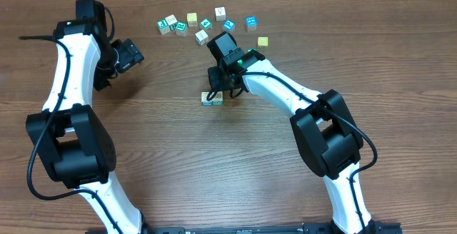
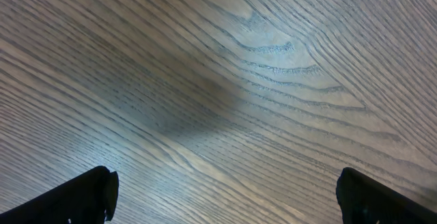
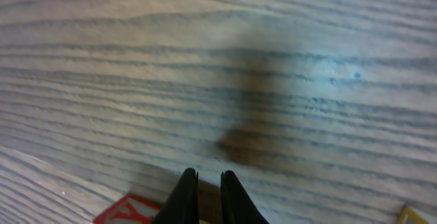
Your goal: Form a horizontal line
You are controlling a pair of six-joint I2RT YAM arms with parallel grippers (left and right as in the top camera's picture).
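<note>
Roughly at the middle of the wooden table [image 1: 143,141] lay the row [image 1: 212,99], short so far: two small cubes side by side and touching, running left to right in the overhead view. The right gripper [image 1: 216,89] hung directly over the row's far edge, and whether it touched the cubes could not be told. Its fingers [image 3: 183,198] were drawn almost together with only a thin slit between them, and nothing was held there. In the right wrist view a red-edged cube face [image 3: 130,212] showed just beside those fingertips, at the bottom edge of the frame. The loose cubes [image 1: 206,23] lay scattered well beyond the row, toward the table's far edge, and a yellow cube [image 1: 263,41] sat beyond the row to the right. The left gripper [image 1: 134,53] was well to the left of the row, its fingers [image 2: 82,197] spread wide over bare wood, holding nothing.
</note>
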